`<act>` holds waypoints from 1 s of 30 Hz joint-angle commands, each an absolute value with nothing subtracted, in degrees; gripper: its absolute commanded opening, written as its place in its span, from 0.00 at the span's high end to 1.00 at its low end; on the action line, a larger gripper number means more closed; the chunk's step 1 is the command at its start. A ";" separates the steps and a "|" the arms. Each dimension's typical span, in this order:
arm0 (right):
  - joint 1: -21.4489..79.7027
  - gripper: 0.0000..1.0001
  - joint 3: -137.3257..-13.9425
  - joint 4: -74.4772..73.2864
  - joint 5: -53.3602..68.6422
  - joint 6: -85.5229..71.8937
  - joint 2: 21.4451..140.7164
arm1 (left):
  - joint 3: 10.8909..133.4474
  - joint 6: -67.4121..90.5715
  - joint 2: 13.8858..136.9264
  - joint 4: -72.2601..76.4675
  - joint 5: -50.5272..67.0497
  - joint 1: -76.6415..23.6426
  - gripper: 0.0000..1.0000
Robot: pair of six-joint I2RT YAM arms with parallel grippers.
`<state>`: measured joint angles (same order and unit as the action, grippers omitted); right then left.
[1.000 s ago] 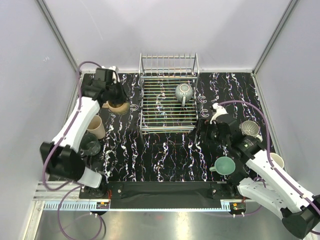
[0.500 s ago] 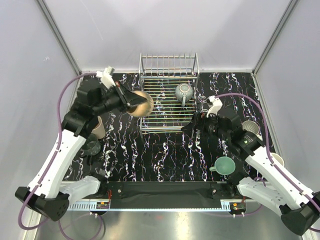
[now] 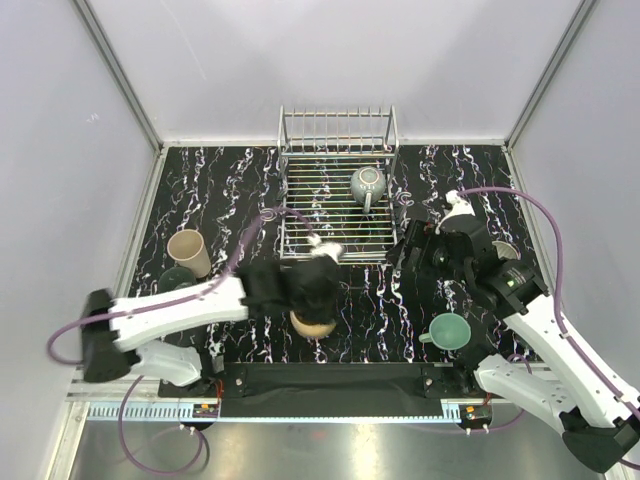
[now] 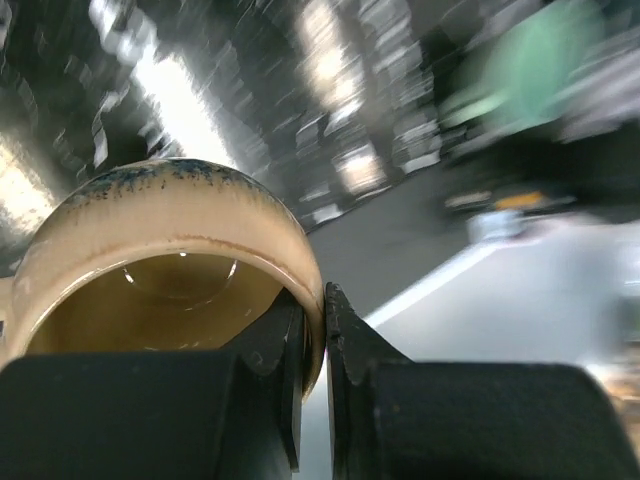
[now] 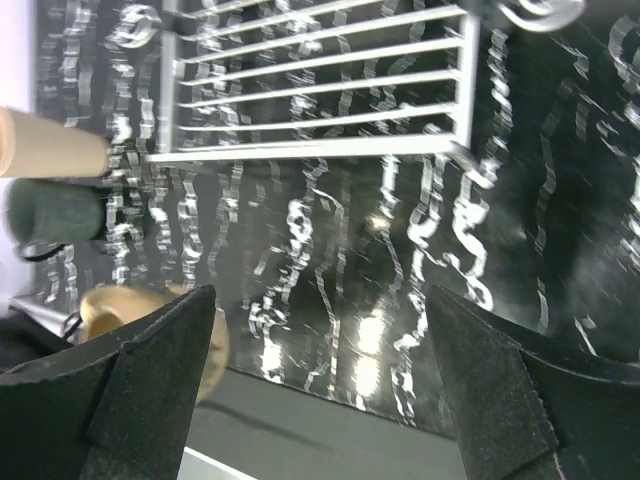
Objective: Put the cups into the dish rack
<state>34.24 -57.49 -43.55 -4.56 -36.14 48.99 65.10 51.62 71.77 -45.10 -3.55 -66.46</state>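
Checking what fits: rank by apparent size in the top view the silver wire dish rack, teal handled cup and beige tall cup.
Silver wire dish rack, clearly largest.
Beige tall cup and teal handled cup: about alike, unranked.

The top external camera looks steeply down from above and behind the arm bases, far enough off to take in the whole black white-veined table [image 3: 370, 300]. The left wrist camera sits almost against a tan glazed ceramic cup [image 4: 160, 225], facing low across the tabletop. The right wrist camera looks down from mid-height, sharing that cup and the near edge of the silver wire dish rack [image 5: 320, 150] with the top view.
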 commanded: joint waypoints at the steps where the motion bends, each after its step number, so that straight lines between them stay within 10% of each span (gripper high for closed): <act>1: 34.54 0.07 -58.63 -49.83 -8.96 -38.93 48.34 | 67.67 49.66 76.01 -46.40 -18.09 -73.20 1.00; 23: 34.45 0.06 -53.61 -48.60 -2.29 -39.11 46.23 | 61.61 27.25 84.20 -36.38 -2.38 -76.38 1.00; 30: 34.54 0.04 -53.44 -48.08 -2.02 -38.85 46.23 | 61.09 23.29 85.78 -39.20 -0.97 -76.38 0.79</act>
<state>34.24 -53.39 -50.39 -2.72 -38.89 46.44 60.47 26.89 85.80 -39.16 -2.28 -76.27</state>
